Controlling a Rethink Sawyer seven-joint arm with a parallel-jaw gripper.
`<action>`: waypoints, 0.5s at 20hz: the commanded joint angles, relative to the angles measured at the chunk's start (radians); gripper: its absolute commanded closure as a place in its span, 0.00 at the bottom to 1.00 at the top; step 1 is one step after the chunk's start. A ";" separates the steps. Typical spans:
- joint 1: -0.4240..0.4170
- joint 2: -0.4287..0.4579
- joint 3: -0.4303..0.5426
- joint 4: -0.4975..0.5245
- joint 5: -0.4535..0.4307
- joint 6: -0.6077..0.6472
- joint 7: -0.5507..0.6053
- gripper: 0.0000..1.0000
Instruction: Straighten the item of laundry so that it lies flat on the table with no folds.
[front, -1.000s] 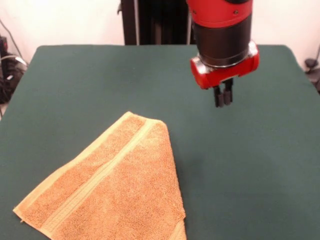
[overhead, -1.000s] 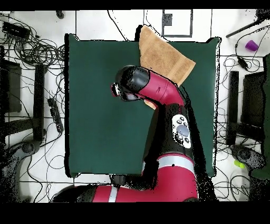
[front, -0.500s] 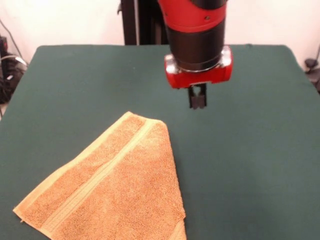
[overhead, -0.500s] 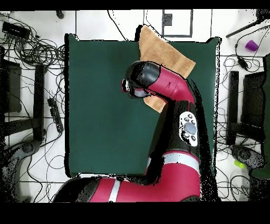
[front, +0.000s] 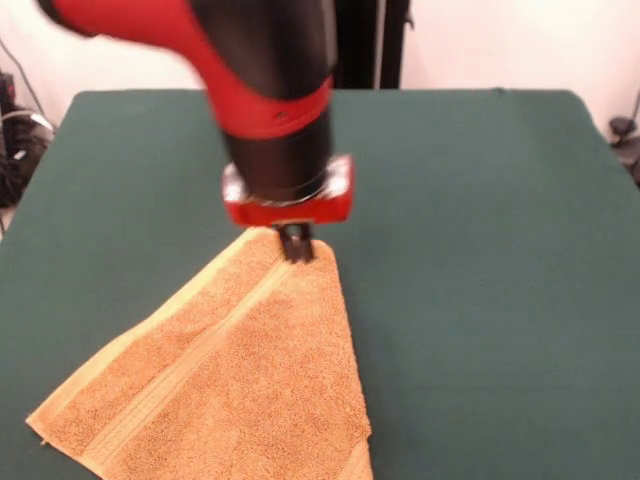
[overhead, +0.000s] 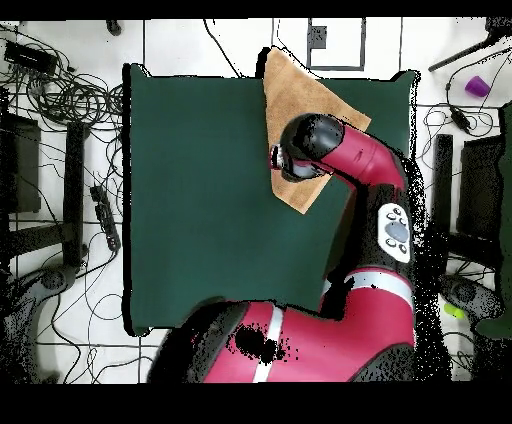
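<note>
The item of laundry, an orange-yellow towel (front: 240, 380), lies folded into a rough triangle on the green table (front: 480, 250), with a paler band running diagonally across it. My gripper (front: 296, 243) hangs from the red and black arm above the towel's far end. Its dark fingers are pressed together, well above the cloth. In the overhead view the towel (overhead: 296, 95) lies at the table's (overhead: 190, 200) top edge. One corner of it pokes past that edge, and the arm's wrist covers its lower part and the gripper.
Open green tabletop spreads to the right of the towel in the front view. In the overhead view cables (overhead: 60, 90) and dark equipment ring the table on the floor, and a purple cup (overhead: 477, 86) sits at the top right.
The arm has swung across the table and come down, carrying the gripper from over bare felt to above the towel's far end. The towel has not moved.
</note>
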 joint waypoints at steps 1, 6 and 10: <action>-0.035 0.124 0.087 -0.064 -0.074 0.131 0.007 1.00; -0.051 0.173 0.110 -0.085 -0.096 0.041 0.015 1.00; -0.085 0.212 0.168 -0.008 -0.086 -0.144 0.034 1.00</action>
